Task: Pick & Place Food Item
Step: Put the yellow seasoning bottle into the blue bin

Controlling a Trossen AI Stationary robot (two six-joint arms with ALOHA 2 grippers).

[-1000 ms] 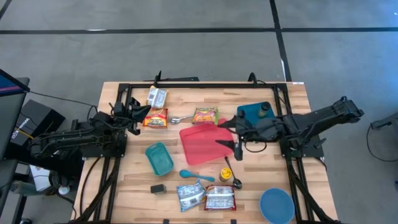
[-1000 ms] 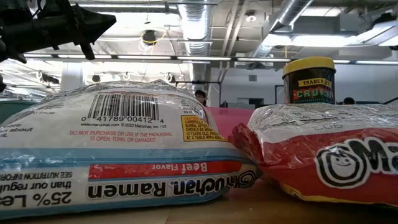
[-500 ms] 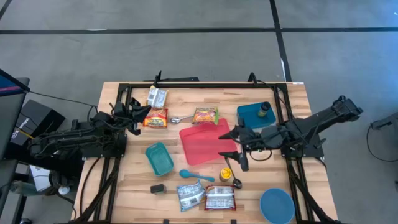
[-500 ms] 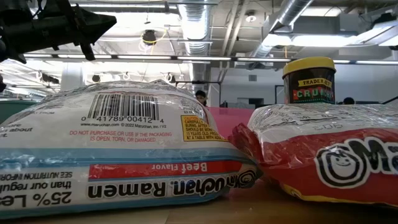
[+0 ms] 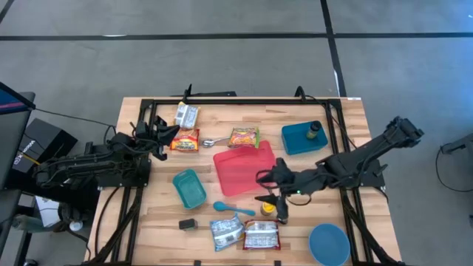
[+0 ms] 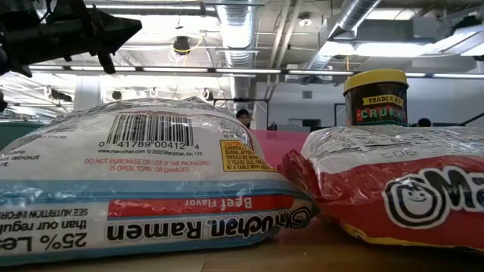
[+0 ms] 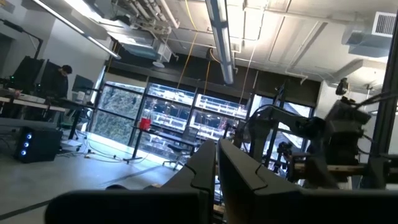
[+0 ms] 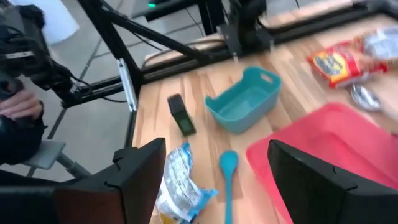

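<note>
1. The right pincer (image 5: 270, 193) hovers with its fingers spread wide and nothing between them, above the near corner of the red tray (image 5: 240, 171), at about five o'clock from the worktop's (image 5: 148, 214) centre. The yellow-lidded jar (image 5: 269, 210) stands just beneath it. Which food item is meant I cannot tell; the jar is my guess, going by where the pincer is.

2. The jar is upright and narrow. If the fingers come down off-centre, one could knock the lid and tip it, and I judge it would roll toward the black spoon (image 5: 281, 217) touching it at its four o'clock.

3. Two ramen packets lie at six o'clock, the blue-striped ramen packet (image 5: 226, 232) and the red ramen packet (image 5: 261, 235). Their wrapping looks slick and puffy; a pinch on a loose edge would probably slip, or the packet would drag across its neighbour.

4. The blue spoon (image 5: 232, 209) lies near the jar, at its nine o'clock. A sweeping approach could shove it into the blue-striped packet.

5. The teal bin (image 5: 189, 188) sits at about nine o'clock, and a small black block (image 5: 188, 223) lies near it. A carry passing low over either could snag.

6. The left pincer (image 5: 164, 134) waits closed and empty at nine o'clock, near the orange snack packet (image 5: 185, 140). A reach by the right arm that far across risks the arms meeting.
</note>
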